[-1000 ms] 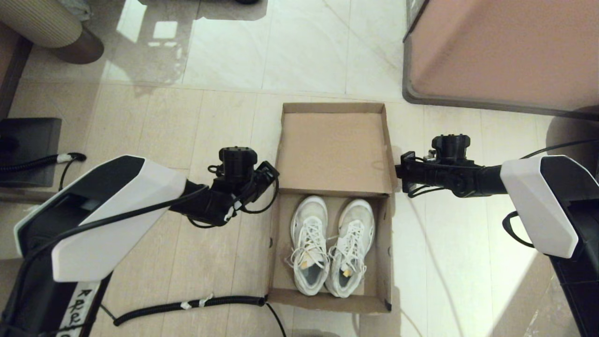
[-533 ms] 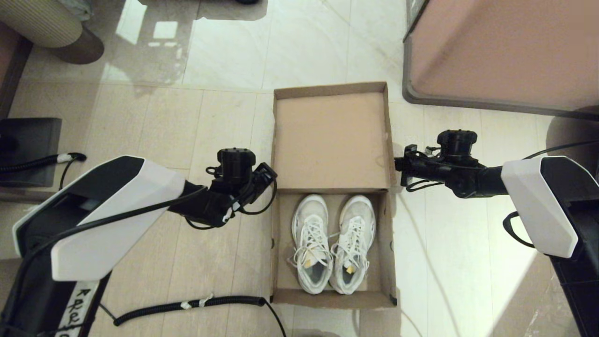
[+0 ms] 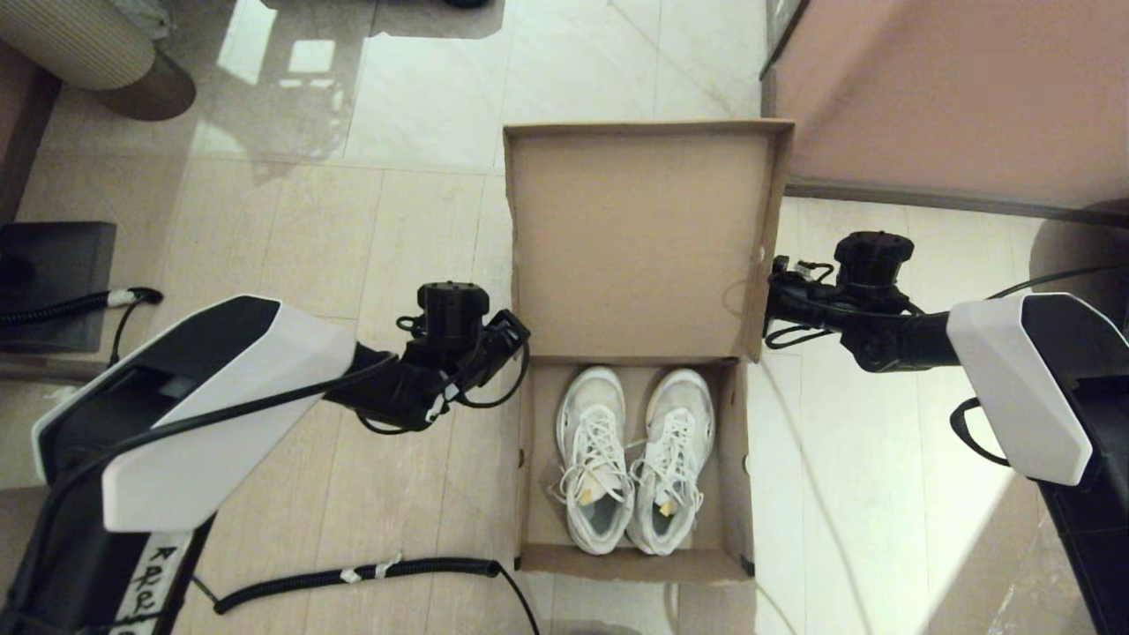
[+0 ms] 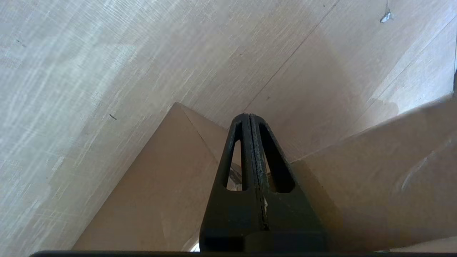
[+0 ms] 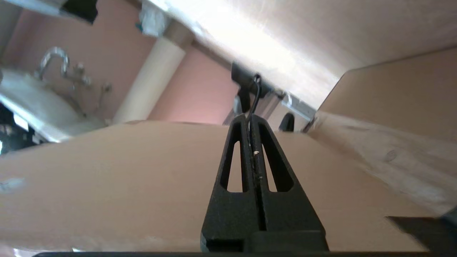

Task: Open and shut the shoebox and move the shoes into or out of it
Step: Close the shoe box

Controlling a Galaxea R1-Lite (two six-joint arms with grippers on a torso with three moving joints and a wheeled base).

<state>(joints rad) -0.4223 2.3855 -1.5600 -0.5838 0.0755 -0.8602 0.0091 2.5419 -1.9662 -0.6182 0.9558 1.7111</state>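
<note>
The brown cardboard shoebox (image 3: pixel 631 563) stands open on the floor in the head view, with its hinged lid (image 3: pixel 635 238) partly raised at the far side. Inside lie the two white mesh shoes (image 3: pixel 631 459), side by side, toes toward the lid. My left gripper (image 3: pixel 516 333) is shut and empty next to the box's left wall near the hinge. In the left wrist view the gripper (image 4: pixel 249 116) points at the box corner (image 4: pixel 153 185). My right gripper (image 3: pixel 769 295) is shut and empty against the lid's right edge. In the right wrist view the gripper (image 5: pixel 249 117) lies over the lid's cardboard (image 5: pixel 107 171).
A large pinkish-brown block with a dark rim (image 3: pixel 953 88) stands at the back right, close behind the lid. A black box (image 3: pixel 53 282) sits at the left and a ribbed round base (image 3: pixel 88 44) at the back left. A corrugated cable (image 3: pixel 353 573) lies near the box's front left corner.
The lid has swung up from lying back to partly raised. The right gripper rose a little with the lid's right edge. The left arm barely moved.
</note>
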